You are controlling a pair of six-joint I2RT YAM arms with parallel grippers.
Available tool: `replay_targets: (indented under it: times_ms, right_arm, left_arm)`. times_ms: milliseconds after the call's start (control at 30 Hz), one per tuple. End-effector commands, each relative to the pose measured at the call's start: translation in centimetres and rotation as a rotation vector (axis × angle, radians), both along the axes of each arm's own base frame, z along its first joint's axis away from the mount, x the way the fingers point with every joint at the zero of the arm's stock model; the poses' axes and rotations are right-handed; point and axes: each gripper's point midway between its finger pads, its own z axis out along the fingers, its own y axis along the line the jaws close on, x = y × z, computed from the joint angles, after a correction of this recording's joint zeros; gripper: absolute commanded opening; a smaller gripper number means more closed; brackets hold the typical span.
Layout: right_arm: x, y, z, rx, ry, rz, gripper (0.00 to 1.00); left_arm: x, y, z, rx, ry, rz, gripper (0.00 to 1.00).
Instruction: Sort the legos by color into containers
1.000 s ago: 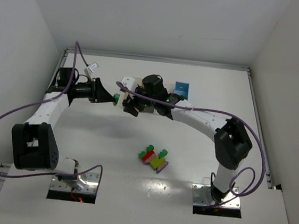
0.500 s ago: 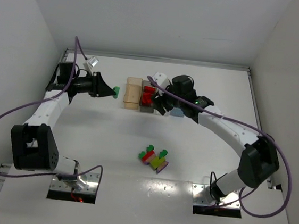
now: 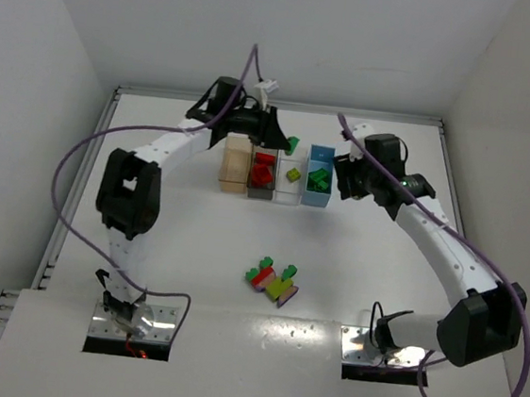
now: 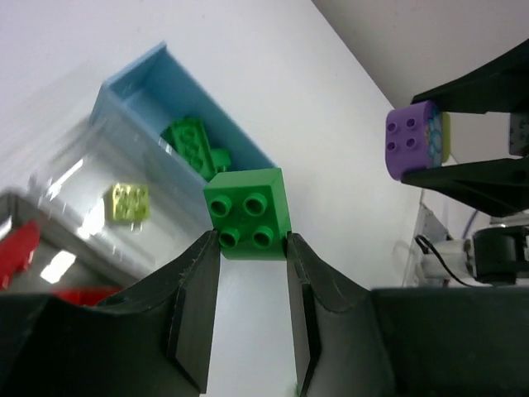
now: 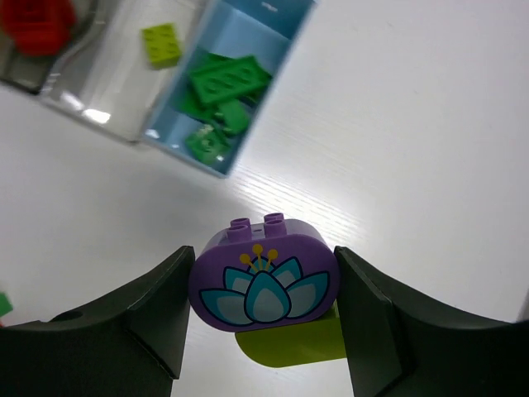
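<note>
My left gripper (image 4: 252, 244) is shut on a dark green brick (image 4: 246, 212) and holds it above the clear bin (image 3: 290, 187); it shows in the top view (image 3: 286, 145). My right gripper (image 5: 264, 277) is shut on a purple flower brick (image 5: 263, 285) joined to a lime piece (image 5: 289, 343), just right of the blue bin (image 5: 183, 151). Green bricks (image 5: 219, 83) lie in the blue bin, one lime brick (image 5: 161, 43) in the clear bin, red bricks (image 3: 263, 168) in the dark grey bin.
The tan bin (image 3: 235, 164) stands leftmost in the row. A multicoloured brick cluster (image 3: 273, 280) lies on the table in front of the bins. My right gripper (image 3: 341, 176) hangs close to the blue bin's right wall.
My left arm swung from the left side across to above the bins, still holding the green brick. My right arm moved right, off the bins, to beside the blue bin.
</note>
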Motion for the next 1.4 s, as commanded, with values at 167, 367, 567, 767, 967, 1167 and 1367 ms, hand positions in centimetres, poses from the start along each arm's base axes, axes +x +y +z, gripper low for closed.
replay_targets:
  times_ms: [167,367,567,767,967,1167,1367]
  right_arm:
    - [1.0,-5.7,2.3,0.109,0.002,-0.255,0.00]
    - [2.0,-5.9,2.7,0.200,0.037,-0.252,0.00]
    - [3.2,-4.9,3.2,0.325,0.083,-0.213,0.00]
    - [4.4,-4.7,3.3,0.424,0.125,-0.202,0.00]
    - [4.9,-3.7,2.8,0.505,0.167,-0.167,0.00]
    - [5.4,-3.2,2.9,0.571,0.182,-0.173,0.00]
    - [6.7,-2.6,3.8,0.675,0.175,-0.212,0.00]
  left_arm:
    - [5.1,-9.5,2.0,-0.041,-0.150,-0.036,0.08]
    - [5.9,-12.6,-3.3,-0.009,-0.095,-0.052,0.11]
    - [7.4,-13.0,-5.6,0.032,-0.109,0.000,0.11]
    - [8.2,-12.6,-7.2,0.080,-0.115,0.033,0.25]
    - [8.3,-12.3,-6.5,0.097,-0.138,0.043,0.58]
    - [7.0,-12.0,-3.2,0.044,-0.170,-0.021,0.66]
    - [1.8,-9.8,3.7,-0.104,-0.226,-0.089,0.66]
